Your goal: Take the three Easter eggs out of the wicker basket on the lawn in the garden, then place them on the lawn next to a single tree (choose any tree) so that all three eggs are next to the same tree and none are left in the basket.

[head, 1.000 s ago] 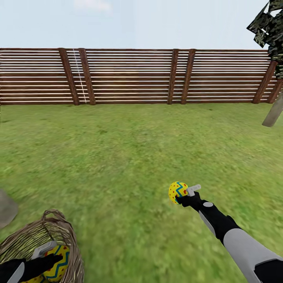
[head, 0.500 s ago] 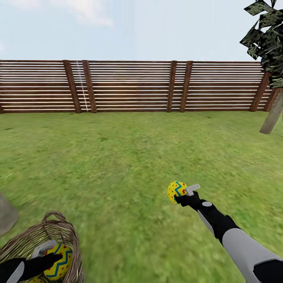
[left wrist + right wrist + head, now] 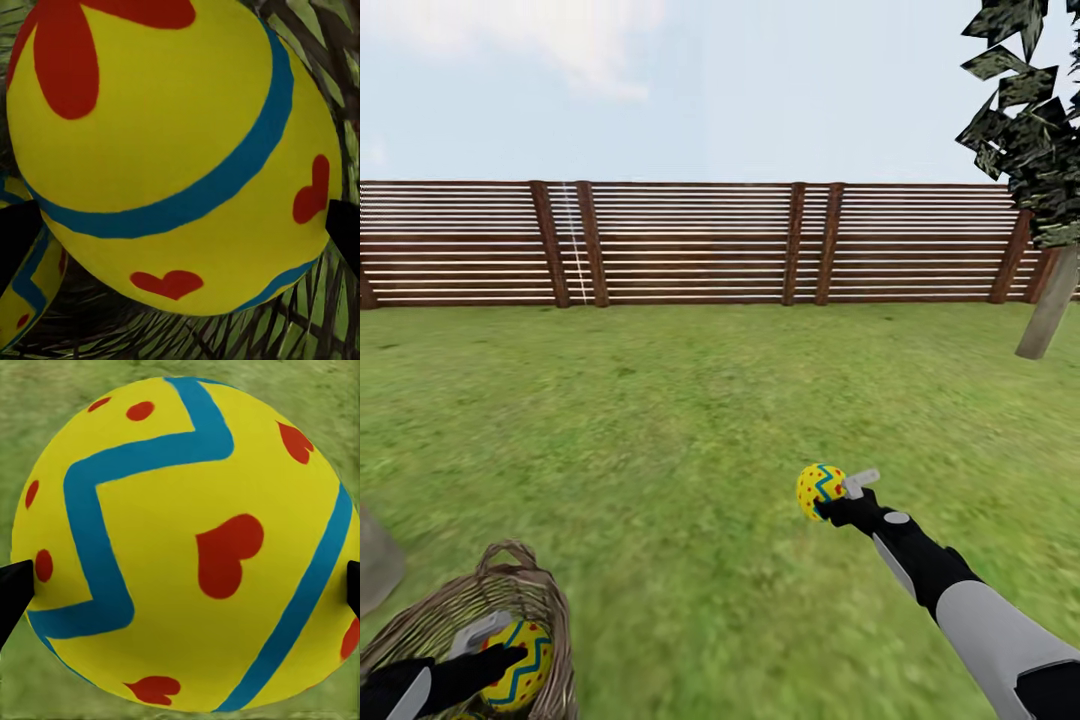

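Observation:
My right gripper (image 3: pixel 840 496) is shut on a yellow Easter egg (image 3: pixel 818 491) with red marks and a blue zigzag, held out over the lawn (image 3: pixel 690 420). The right wrist view has this egg (image 3: pixel 187 555) between two dark fingertips (image 3: pixel 15 589), with grass behind it. At the lower left, my left gripper (image 3: pixel 498 650) is shut on a second egg (image 3: pixel 522 668) inside the wicker basket (image 3: pixel 520 580). In the left wrist view that egg (image 3: pixel 172 150) sits above a third egg (image 3: pixel 26 296) lying on the basket's weave (image 3: pixel 322 315). A grey-trunked tree (image 3: pixel 1048 310) stands far right by the fence.
A brown slatted wooden fence (image 3: pixel 690 245) closes the lawn at the back. A grey rounded shape (image 3: pixel 375 565) shows at the left edge beside the basket. Open grass stretches from my arms to the fence and the tree.
The head view has tilted upward, so fence and tree sit lower in the picture and more sky shows. Both grippers keep their eggs in nearly the same places.

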